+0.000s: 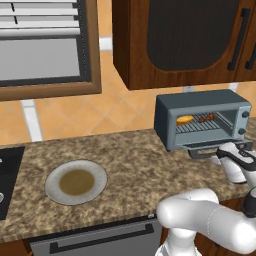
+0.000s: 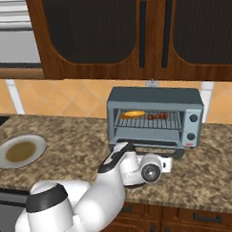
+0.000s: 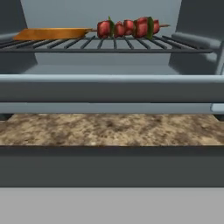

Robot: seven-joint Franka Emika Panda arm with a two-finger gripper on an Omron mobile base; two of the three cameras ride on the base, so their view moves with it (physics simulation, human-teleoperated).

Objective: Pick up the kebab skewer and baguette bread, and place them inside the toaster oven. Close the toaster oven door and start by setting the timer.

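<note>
Both foods are already in: the baguette bread [image 3: 52, 33] lies at the upper left of the hand view on the wire rack [image 3: 113, 43], and the kebab skewer [image 3: 129, 27] sits just beside it toward upper centre, the two looking close to touching end to end. In the right base view the same pair rests inside the toaster oven [image 2: 154, 98], at centre frame against the tiled wall. The toaster oven door [image 3: 109, 89] hangs open, folded down flat in front of the cavity, so closing it and setting the timer knobs [image 2: 192, 127] are what is left. The arm's hand is low at the door's front edge (its fingertips cannot be made out in any view); the gripper stands wide open and appears to hold nothing. A used plate [image 1: 76, 181] sits well apart at lower left of the left base view.
</note>
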